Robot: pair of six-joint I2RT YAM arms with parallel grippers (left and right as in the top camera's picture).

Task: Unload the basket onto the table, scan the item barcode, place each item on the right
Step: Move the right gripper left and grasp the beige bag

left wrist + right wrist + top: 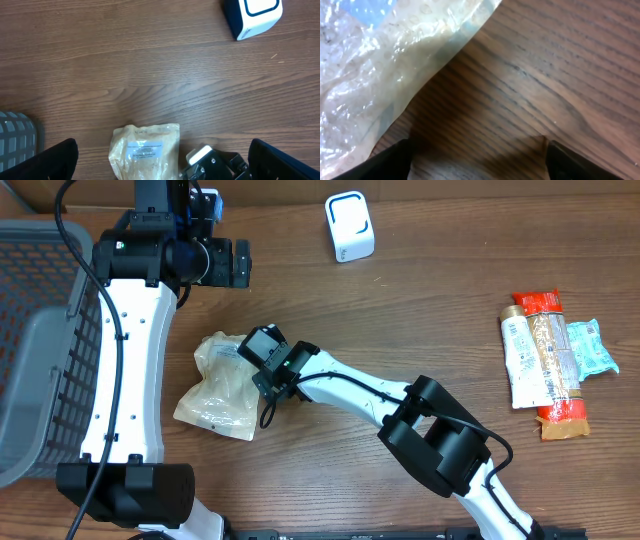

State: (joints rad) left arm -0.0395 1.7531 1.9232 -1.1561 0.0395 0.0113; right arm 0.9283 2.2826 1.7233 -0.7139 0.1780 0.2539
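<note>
The item is a clear plastic bag of beige contents (218, 388) with a pale blue label, lying flat on the wooden table; it also shows in the left wrist view as the bag (145, 150). My right gripper (262, 380) is low at the bag's right edge. It is open (482, 167) over bare wood, with the bag's edge (380, 65) just ahead and to the left and nothing between the fingers. My left gripper (235, 265) hovers open (162, 170) well above the table, behind the bag. A white scanner (348, 227) stands at the back; no barcode is visible on the bag.
A grey mesh basket (40, 350) fills the left side. Several packaged goods (548, 360) lie at the far right. The scanner (252, 15) sits top right in the left wrist view, and a basket corner (15, 135) shows at its lower left.
</note>
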